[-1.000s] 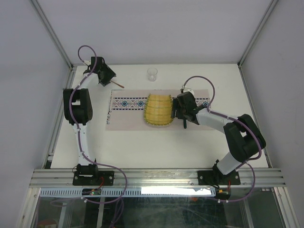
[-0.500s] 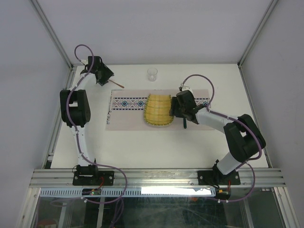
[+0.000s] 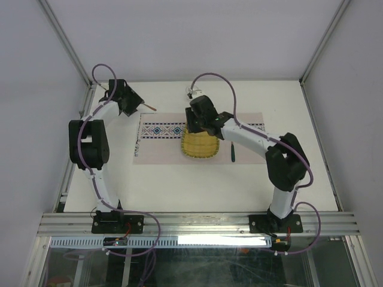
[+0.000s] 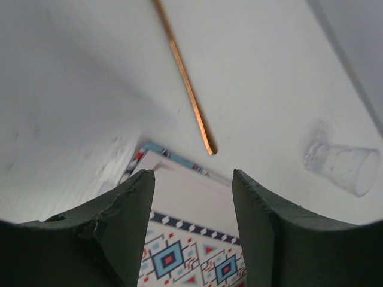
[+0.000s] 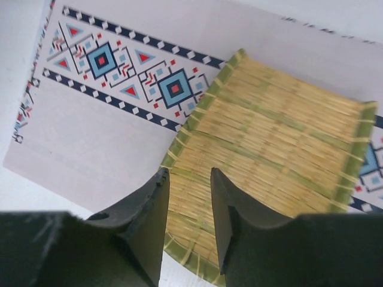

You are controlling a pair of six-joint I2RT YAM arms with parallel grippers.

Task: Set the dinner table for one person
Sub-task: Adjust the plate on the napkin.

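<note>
Dinner table (image 3: 179,179) fills the floor of the enclosure beneath both arms, matte white, with a metal rail (image 3: 197,222) along its near edge. A long pale placemat (image 3: 158,146) with a blue-red patterned band lies across the table's middle. A woven bamboo tray (image 3: 200,146) sits on the placemat's centre, its near rim stopping short of the placemat's near edge.

A dark green utensil (image 3: 232,152) lies at the placemat's near edge, just right of the tray. A thin copper-coloured stick (image 3: 148,106) rests on the bare table just beyond the placemat's far left corner. In the left wrist view a clear glass (image 4: 341,167) stands beyond the placemat's far edge, well apart from the stick (image 4: 185,84).

The right gripper (image 5: 188,179) hangs over the tray (image 5: 275,137) above the placemat (image 5: 90,131), fingers parted with nothing between them. The left gripper (image 4: 192,179) hovers by the placemat's far left corner (image 4: 197,203), jaws spread wide and empty, clear of the stick.
</note>
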